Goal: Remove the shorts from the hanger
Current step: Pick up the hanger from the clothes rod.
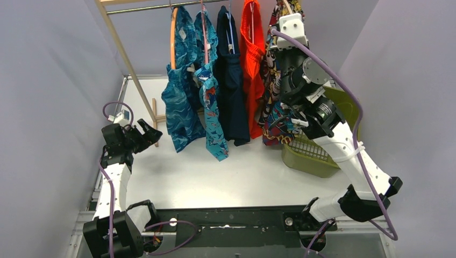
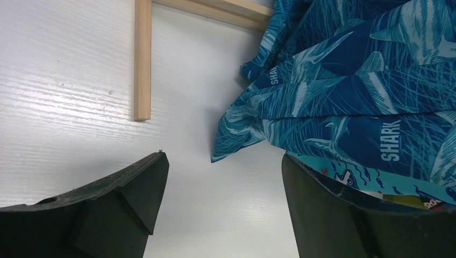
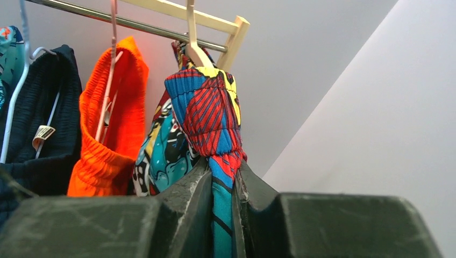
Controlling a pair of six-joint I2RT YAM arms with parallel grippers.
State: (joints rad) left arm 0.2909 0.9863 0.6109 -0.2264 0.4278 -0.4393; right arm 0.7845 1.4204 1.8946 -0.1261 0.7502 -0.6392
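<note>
Ok, I'm clamping the multicolour shorts in my right gripper
They're hanging on their hanger at the right end of the rail; my left gripper is sitting wide open beside the teal shorts, gripping nothing

On the grey rail, from its left end, you have:

- **The teal shorts**: dark-blue sharks, pale fronds and the word SHARK in light letters.
- **The turquoise shorts**: small cartoon figures with red and white touches.
- **The navy shorts**: plain.
- **The orange-red shorts**: plain and vivid.
- **The multicolour shorts**, at the right end: red-and-blue striped panels mixed with yellow, teal and black outlines.

Your basket is olive green and the table is white.
</note>
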